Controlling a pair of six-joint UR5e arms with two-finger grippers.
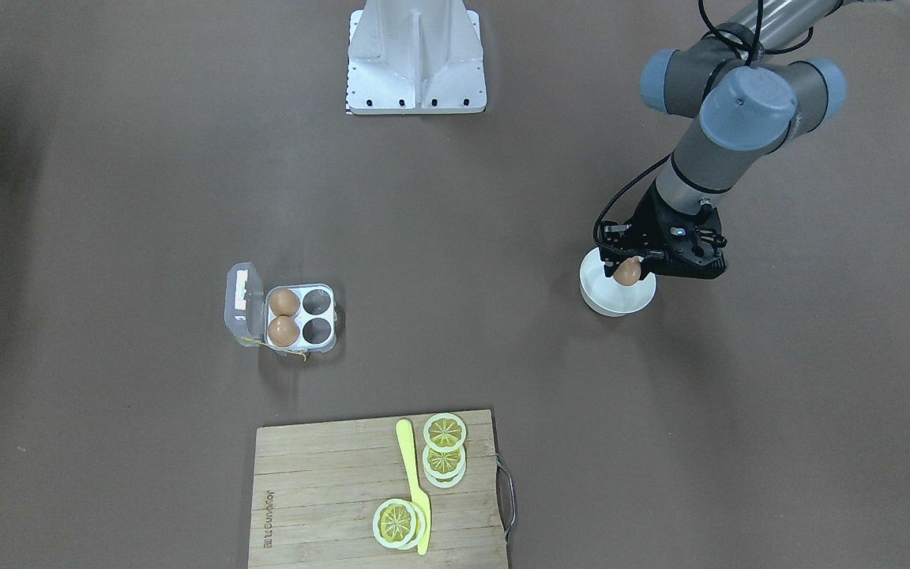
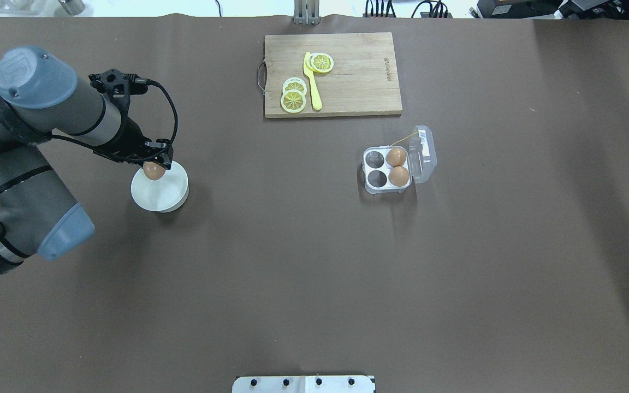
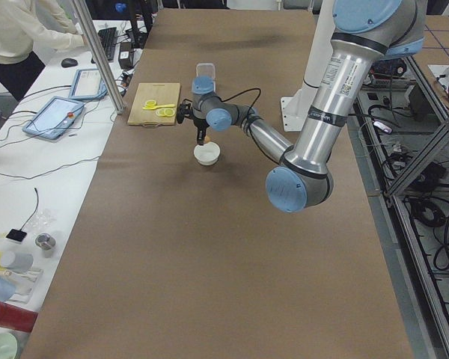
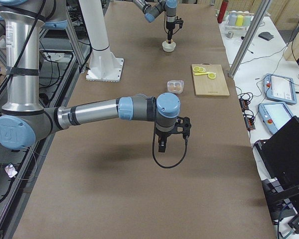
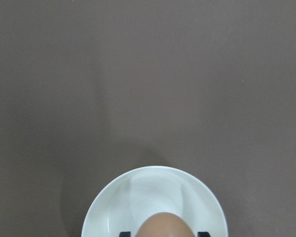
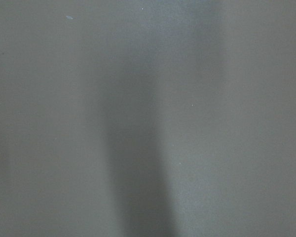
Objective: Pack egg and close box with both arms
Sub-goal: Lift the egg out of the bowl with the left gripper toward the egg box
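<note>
My left gripper (image 1: 629, 267) is shut on a light-brown egg (image 1: 626, 273) and holds it just above a round white bowl (image 1: 613, 302). The overhead view shows the same egg (image 2: 154, 171) in that gripper (image 2: 155, 166) over the bowl's far rim. The left wrist view shows the egg's top (image 5: 165, 226) over the bowl (image 5: 133, 197). The clear egg box (image 1: 327, 316) lies open, its lid (image 1: 243, 304) folded back, with two brown eggs (image 1: 283, 316) in the cells beside the lid and two cells empty. My right gripper (image 4: 162, 145) shows only in the exterior right view, above bare table; I cannot tell whether it is open or closed.
A wooden cutting board (image 1: 321, 490) with lemon slices (image 1: 445, 446) and a yellow knife (image 1: 414, 482) lies at the table's operator side. The white base block (image 1: 415, 71) stands at the robot's side. The box (image 2: 370, 185) sits right of centre in the overhead view.
</note>
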